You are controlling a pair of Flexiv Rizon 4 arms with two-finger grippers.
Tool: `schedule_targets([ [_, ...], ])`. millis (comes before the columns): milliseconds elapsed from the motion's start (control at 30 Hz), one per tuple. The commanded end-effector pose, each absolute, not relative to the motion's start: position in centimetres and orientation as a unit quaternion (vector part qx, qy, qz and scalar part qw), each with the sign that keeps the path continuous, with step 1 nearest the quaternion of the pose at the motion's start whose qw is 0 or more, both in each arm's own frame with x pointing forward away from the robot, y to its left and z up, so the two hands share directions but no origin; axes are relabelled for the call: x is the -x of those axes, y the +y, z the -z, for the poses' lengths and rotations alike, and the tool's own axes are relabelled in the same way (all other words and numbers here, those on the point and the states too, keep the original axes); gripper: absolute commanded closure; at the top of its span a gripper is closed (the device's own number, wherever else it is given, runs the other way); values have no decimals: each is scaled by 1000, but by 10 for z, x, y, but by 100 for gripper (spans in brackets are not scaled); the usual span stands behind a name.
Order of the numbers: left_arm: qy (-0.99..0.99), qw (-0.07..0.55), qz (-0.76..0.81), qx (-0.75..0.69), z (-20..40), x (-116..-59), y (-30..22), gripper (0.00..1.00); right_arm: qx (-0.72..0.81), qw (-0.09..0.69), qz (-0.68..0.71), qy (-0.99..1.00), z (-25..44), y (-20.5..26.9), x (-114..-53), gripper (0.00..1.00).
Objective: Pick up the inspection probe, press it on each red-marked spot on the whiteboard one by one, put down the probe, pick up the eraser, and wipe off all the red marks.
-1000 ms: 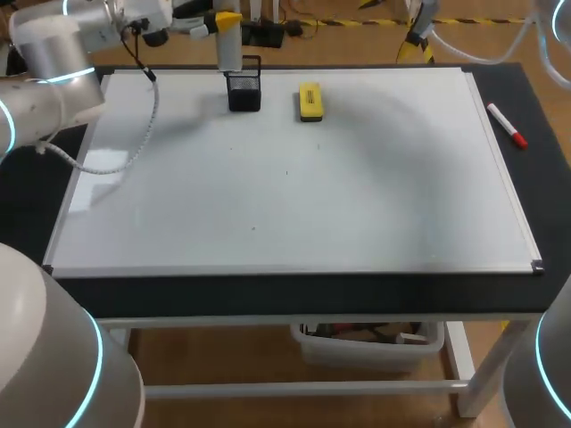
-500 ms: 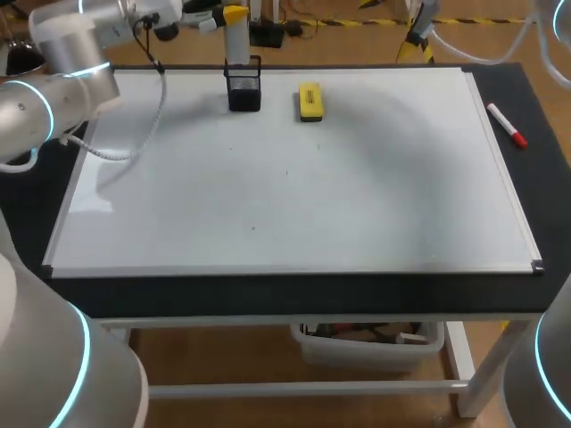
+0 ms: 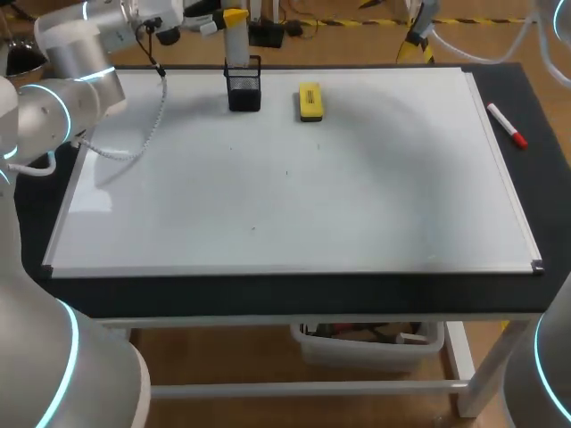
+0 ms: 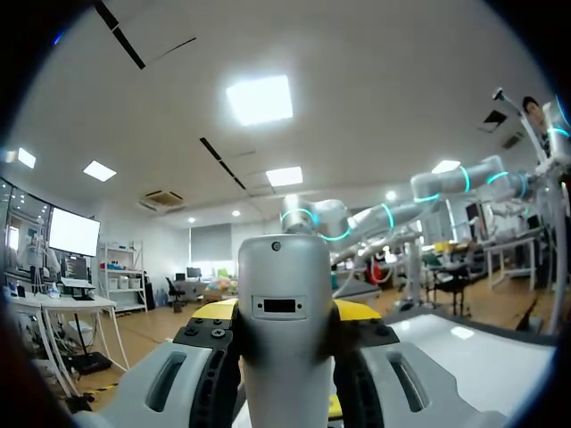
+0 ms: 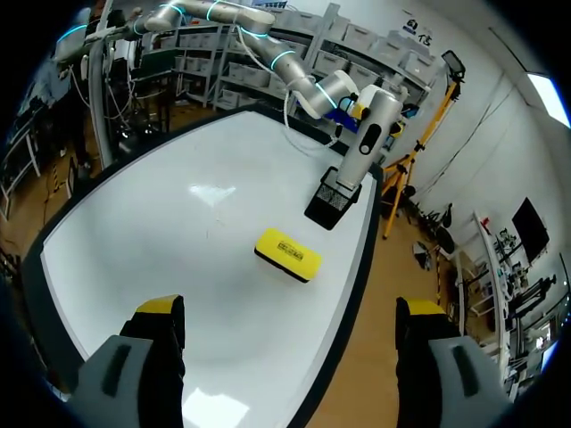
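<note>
My left jaws are closed on the probe [image 4: 284, 348], a yellow tip [image 4: 212, 309] on each side of its grey body. They grip near its upper end, which I judge leaves the lower end free for pressing. The probe stands upright at the far edge of the whiteboard [image 3: 357, 205], with its lower end at the rim of the black holder [image 3: 244, 89]. I cannot tell whether that end is inside the holder or just over it. My left jaws keep the probe upright, so a sideways grasp suits it, and my left arm [image 3: 71, 71] comes in level from the far left corner.

My right jaws stand wide open and empty, raised off the board and looking across it. The eraser [image 5: 287, 254] lies ahead of them, flat on the board and near the holder without touching it. I judge it sits there so either arm can reach it.

I can make out no red marks on the board, only a few faint specks, so I cannot place the pressing spots. The board is wide and bare on the near side of the holder, giving room to carry the probe. The tight places are the eraser on the holder's right and the far frame just behind it. A cable [image 3: 159, 102] from my left arm sags over the board's left part. A marker [image 3: 507, 125] lies on the desk [image 3: 268, 294] off the board's right edge, well apart from everything.
</note>
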State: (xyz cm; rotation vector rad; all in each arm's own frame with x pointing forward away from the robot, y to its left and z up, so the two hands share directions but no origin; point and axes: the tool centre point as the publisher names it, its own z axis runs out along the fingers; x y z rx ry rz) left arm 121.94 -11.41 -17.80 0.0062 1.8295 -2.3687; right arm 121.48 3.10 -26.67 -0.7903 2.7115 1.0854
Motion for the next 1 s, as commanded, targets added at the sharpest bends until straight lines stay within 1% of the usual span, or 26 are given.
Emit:
schedule_targets([
  [33, 606, -33, 782, -141, 184, -1229, -117, 100, 275, 20, -351, 895, 268, 29, -1223, 0],
  [633, 607, -60, 774, -167, 213, -1242, -120, 100, 275, 20, -351, 895, 268, 29, -1223, 0],
  [1000, 607, -82, 775, -156, 233, -1245, -121, 100, 275, 20, -351, 895, 268, 29, -1223, 0],
])
